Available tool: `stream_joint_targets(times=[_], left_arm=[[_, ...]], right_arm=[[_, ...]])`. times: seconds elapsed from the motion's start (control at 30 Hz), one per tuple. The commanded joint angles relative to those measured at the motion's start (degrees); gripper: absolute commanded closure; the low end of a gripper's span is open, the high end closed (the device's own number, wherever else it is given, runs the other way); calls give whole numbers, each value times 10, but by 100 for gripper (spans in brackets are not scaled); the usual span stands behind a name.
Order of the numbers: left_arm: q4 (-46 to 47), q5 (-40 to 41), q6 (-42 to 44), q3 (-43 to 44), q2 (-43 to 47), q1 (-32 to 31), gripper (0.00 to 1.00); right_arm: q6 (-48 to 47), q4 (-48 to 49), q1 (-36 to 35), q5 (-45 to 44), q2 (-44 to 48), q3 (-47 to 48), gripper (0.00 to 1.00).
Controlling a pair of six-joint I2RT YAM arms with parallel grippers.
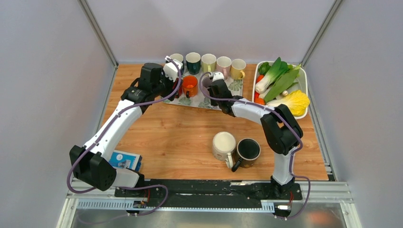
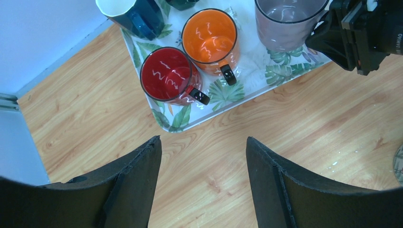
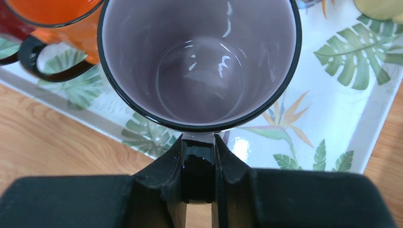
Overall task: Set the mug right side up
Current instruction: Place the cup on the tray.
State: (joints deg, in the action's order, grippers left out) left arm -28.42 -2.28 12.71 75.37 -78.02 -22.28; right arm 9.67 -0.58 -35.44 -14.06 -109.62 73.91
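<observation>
A grey-purple mug with a black rim (image 3: 199, 71) stands upright, mouth up, on the leaf-patterned tray (image 3: 332, 95). My right gripper (image 3: 198, 142) is shut on its black handle (image 3: 198, 161). The mug also shows in the left wrist view (image 2: 287, 23); in the top view the right gripper (image 1: 212, 83) mostly hides it. My left gripper (image 2: 203, 147) is open and empty above bare wood just off the tray's near left corner (image 2: 178, 126). In the top view the left gripper (image 1: 173, 85) sits beside the red and orange mugs.
A red mug (image 2: 166, 76) and an orange mug (image 2: 209, 38) stand upright on the tray. Several more mugs (image 1: 208, 61) line its back. A cream mug (image 1: 223, 144) and a black mug (image 1: 248, 149) stand near the front. A vegetable tray (image 1: 304, 78) is at right, a blue packet (image 1: 126, 160) at left.
</observation>
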Motion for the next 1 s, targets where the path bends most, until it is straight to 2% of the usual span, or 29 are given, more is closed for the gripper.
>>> stream_joint_targets(times=[0.0,0.63,0.97], left_arm=[[14,-2,-5,-4,18,6,27],[15,-13,-7,-16,18,13,27],[14,-23,-13,-13,12,14,28]], right_arm=[[50,45,2,-63,-8,51,100],[70,41,-11,-75,-111,112,100],[54,57,-10,-18,-111,105,71]])
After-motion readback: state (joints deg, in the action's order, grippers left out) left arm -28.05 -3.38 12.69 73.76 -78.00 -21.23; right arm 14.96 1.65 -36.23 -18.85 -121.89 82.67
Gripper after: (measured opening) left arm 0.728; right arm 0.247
